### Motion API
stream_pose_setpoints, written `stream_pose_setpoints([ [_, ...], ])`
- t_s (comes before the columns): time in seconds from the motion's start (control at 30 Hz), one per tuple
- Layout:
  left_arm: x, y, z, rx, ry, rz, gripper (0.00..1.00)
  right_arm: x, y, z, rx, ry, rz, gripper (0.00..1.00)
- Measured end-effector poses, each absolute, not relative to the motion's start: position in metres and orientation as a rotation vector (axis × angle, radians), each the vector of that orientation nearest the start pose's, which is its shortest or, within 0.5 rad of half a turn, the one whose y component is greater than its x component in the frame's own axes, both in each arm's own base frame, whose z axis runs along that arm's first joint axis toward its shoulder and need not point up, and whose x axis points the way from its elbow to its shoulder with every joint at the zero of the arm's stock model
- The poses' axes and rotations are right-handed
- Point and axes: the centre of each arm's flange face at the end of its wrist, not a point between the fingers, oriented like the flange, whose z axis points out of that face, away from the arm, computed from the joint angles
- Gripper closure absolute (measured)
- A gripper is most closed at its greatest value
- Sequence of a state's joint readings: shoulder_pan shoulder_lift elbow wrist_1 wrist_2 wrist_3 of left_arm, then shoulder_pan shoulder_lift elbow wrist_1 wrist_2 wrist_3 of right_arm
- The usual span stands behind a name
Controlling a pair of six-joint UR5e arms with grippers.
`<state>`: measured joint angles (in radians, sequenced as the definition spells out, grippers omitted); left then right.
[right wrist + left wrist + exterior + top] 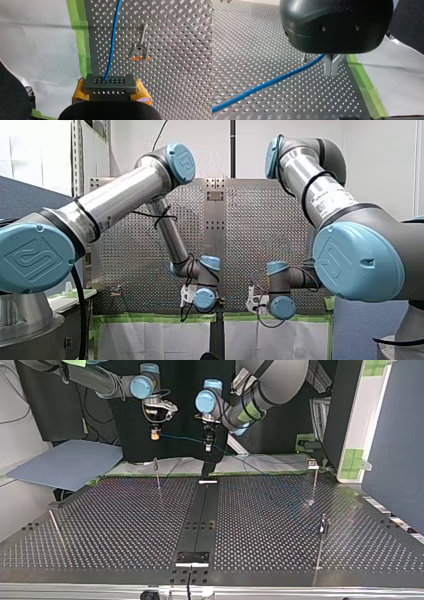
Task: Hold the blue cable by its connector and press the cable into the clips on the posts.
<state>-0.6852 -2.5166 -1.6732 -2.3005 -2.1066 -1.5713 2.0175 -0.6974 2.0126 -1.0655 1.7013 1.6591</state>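
Blue cable (112, 42) comes out of a grey perforated connector (110, 83) and runs over the tabletop (175, 82), alongside the green tape (81, 37) and just inside it. My right hand (110, 88) is closed on the connector, with a yellow pad (143, 91) at each side of the block. A post with a clip (139, 50) stands further from the tape than the cable does. It is apart from the cable and has orange marks beside the clip.

In the top view the blue cable stretches between the two hands, both held in the air close to the taped edge. My left hand (331, 73) is pinched narrow. Its metal fingers (327, 66) meet at the tips, and the cable enters the fork just above them. From there the cable slants away from the tape, clear of the tabletop.
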Motion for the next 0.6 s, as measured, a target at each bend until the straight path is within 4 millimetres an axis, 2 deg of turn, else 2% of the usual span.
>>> stream_pose_setpoints([
  [0.17, 0.421, -0.457, -0.049, 0.214, 1.731, -0.03, 1.0, 0.313, -0.409, -0.063, 1.581, -1.255, 1.356, 1.0],
  [0.37, 0.414, -0.478, -0.063, 0.205, 1.731, -0.041, 1.0, 0.298, -0.429, -0.059, 1.515, -1.279, 1.433, 1.0],
  [0.6, 0.419, -0.51, -0.05, 0.135, 1.65, -0.092, 1.0, 0.279, -0.454, -0.053, 1.432, -1.299, 1.526, 1.0],
])
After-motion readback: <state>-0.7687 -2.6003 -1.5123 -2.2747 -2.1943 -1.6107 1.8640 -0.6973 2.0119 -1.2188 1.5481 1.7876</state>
